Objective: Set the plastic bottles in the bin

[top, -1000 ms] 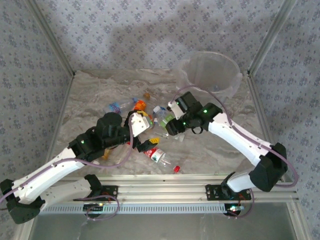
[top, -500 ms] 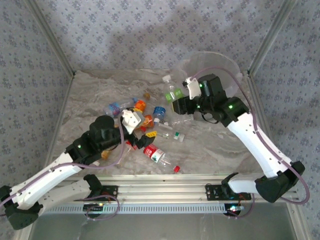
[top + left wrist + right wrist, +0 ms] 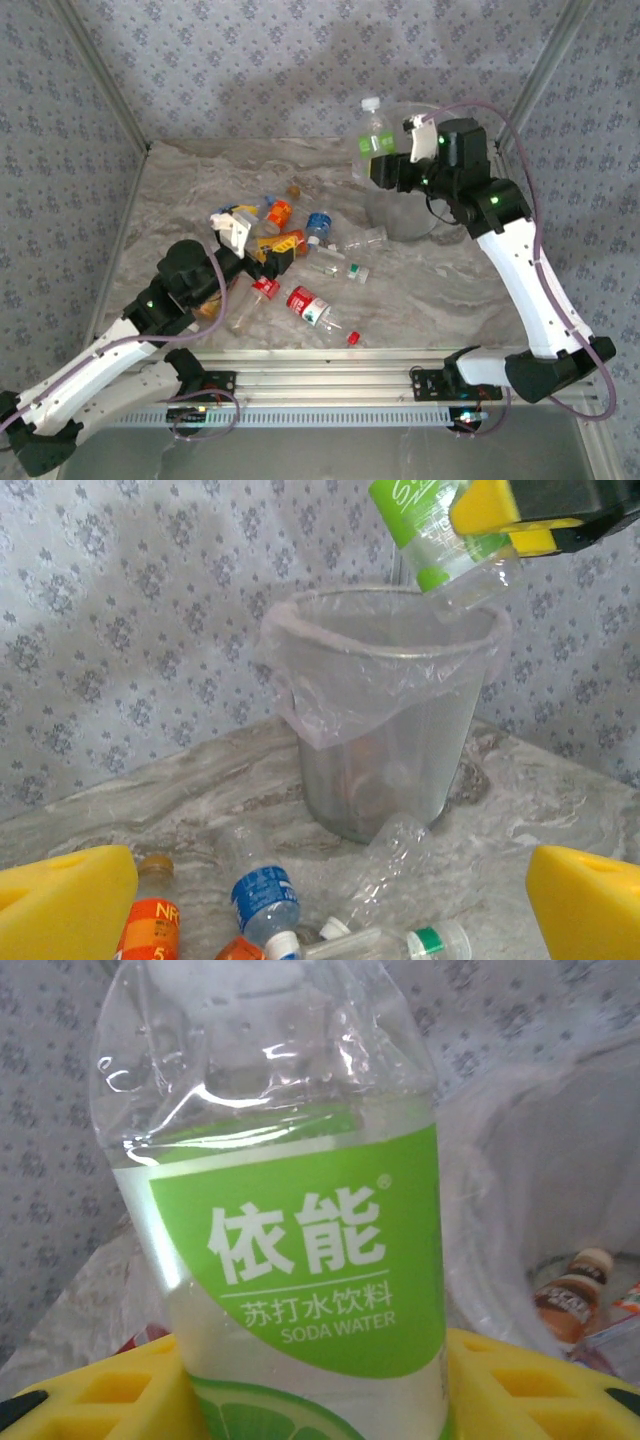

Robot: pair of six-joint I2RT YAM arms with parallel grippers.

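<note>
A clear green-labelled plastic bottle [image 3: 300,1260] is clamped in the right gripper [image 3: 388,168], the translucent bag-lined bin [image 3: 380,740] below; the left gripper [image 3: 330,902] is spread wide.

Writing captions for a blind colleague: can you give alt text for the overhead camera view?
The right gripper holds a green-labelled clear bottle, cap up, by the rim of a translucent bin at the far right of the table. The left gripper, open, hovers over a scatter of small bottles near its middle.
</note>
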